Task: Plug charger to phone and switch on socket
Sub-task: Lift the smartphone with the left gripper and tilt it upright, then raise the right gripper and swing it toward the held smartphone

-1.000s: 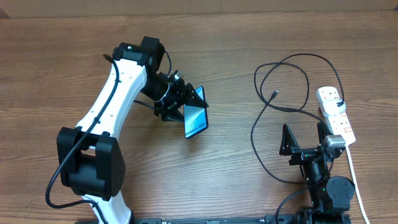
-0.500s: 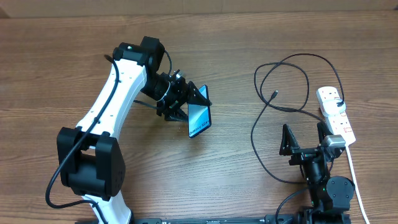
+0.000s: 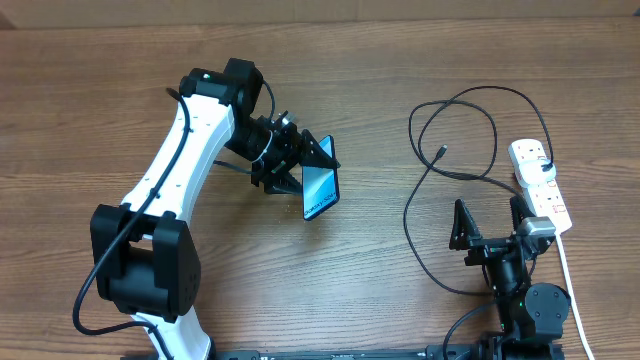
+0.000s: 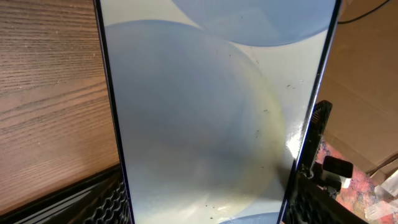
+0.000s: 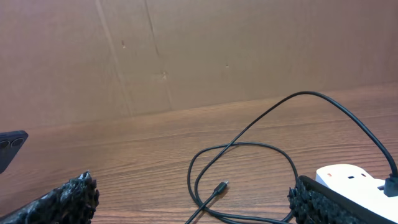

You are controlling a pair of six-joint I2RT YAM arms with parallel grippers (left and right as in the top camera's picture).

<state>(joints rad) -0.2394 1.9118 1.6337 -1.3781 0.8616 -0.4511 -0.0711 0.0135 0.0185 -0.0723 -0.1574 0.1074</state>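
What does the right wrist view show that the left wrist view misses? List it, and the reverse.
Right wrist only: the looped charger cable, its loose connector and the power strip. Left wrist only: the phone's screen close up, held in the left claw. Both: the phone and the wooden table.

Overhead: even, diffuse light from above, table [image 3: 90, 80] uniformly bright, wood grain sharp to the edges. Only faint, soft shadows hug the left arm [image 3: 185, 160] and the charger [image 3: 408, 215]. The phone [image 3: 320, 190] screen glows light blue, not blown out. Left wrist: screen too close, soft focus, hazy pale reflections, one bright glint at its right edge. Right wrist: dimmer, warm cast; right gripper [image 5: 200, 202] fingertips dark and soft in the bottom corners
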